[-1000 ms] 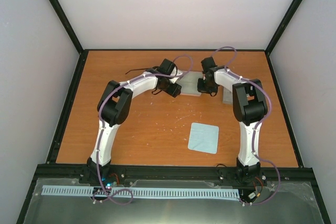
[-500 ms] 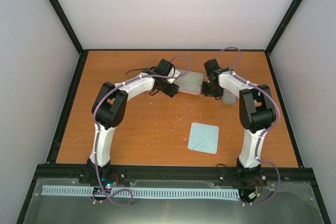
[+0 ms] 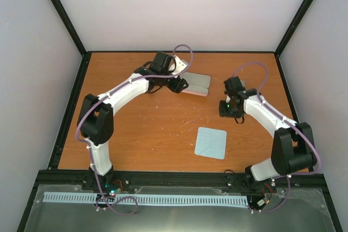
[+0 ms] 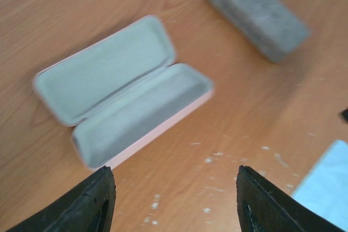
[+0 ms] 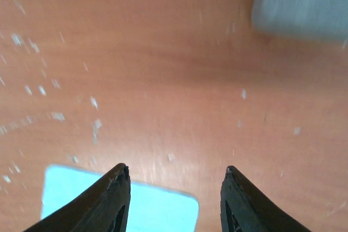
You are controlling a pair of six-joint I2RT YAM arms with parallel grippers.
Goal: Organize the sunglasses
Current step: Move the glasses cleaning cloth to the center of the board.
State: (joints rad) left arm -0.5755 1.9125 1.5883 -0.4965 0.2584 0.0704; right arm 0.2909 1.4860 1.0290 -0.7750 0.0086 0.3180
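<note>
Sunglasses: honestly can't spot them in any of the three views, so I can't tell where they sit. From above, the left arm covers a fair bit of the far desk (image 3: 147, 129).

The left wrist view gives the best look. The pink case (image 4: 125, 96) lies wide open with only its grey lining showing, and a shut grey case (image 4: 258, 14) sits apart beyond it. The top view puts the pink case just beside the left gripper (image 3: 182, 85), but I can't pick out the grey case there.

Left gripper is spread, nothing between its fingers. Right gripper (image 5: 175, 180) is spread too and holds nothing. It hovers over bare desk with an edge of the blue cloth (image 5: 163, 213) below. There's also a blurry grey shape top right in that view, can't tell what.
</note>
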